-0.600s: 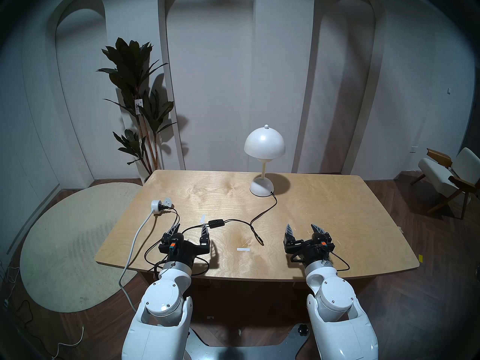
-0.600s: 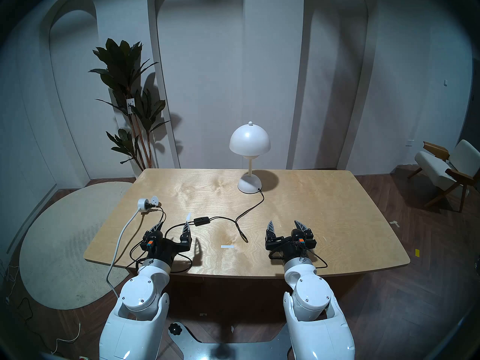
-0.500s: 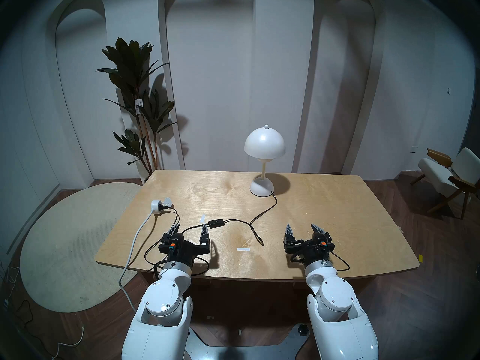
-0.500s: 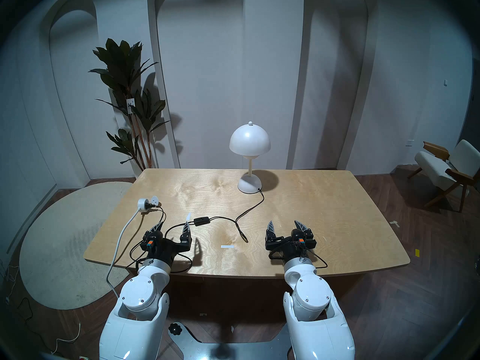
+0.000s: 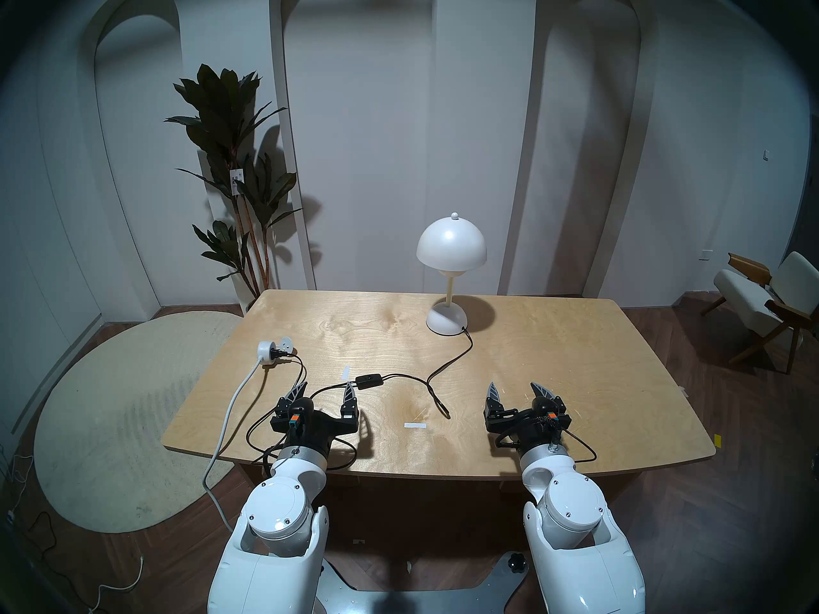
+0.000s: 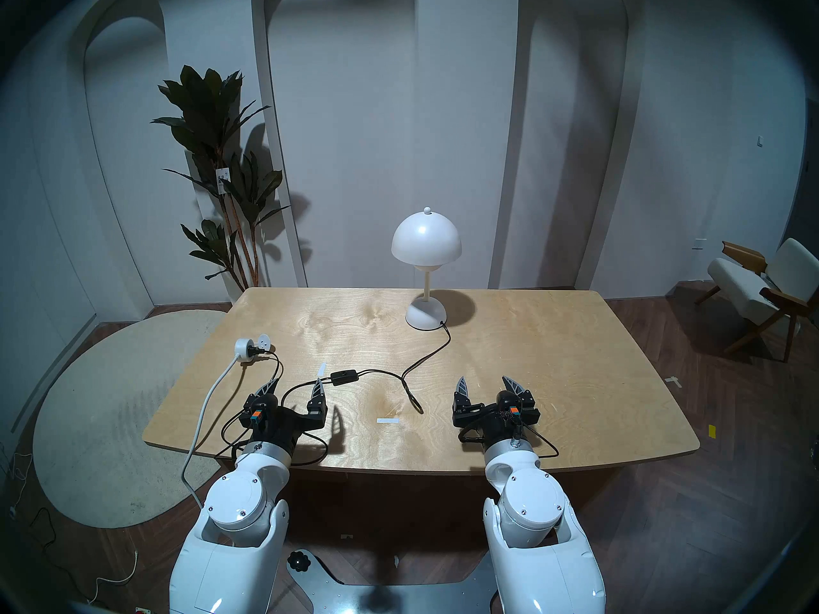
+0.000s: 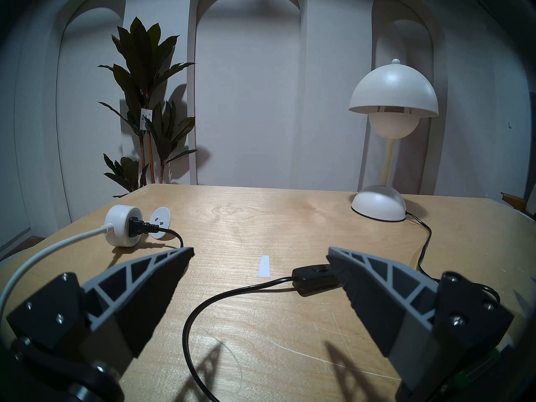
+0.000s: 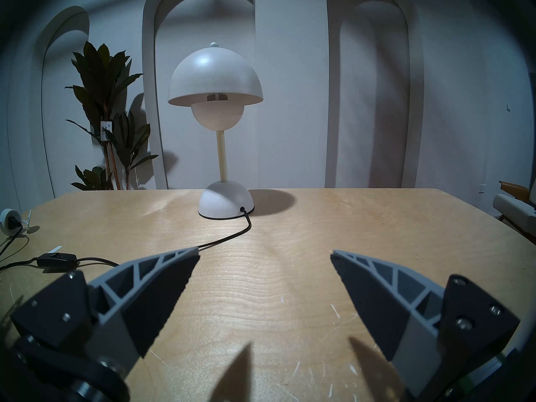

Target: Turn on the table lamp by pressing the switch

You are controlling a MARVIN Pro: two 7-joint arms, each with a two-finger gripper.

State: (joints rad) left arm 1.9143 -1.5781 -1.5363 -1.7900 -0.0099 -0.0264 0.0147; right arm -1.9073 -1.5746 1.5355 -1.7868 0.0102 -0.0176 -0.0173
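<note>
Nothing has moved; both pincers, left pincer (image 5: 325, 390) and right pincer (image 5: 516, 390), released; switch (image 5: 369, 381) at centre unpressed, table lamp (image 5: 450, 273) unlit.

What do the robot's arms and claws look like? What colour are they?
Both arms are glossy white with rounded joints and a silver ring at each wrist. The left gripper and right gripper are black, each with two pointed grey fingers ribbed like little trusses. Thin black cables loop beside the wrists, and each gripper carries a small orange-and-teal marking.
</note>
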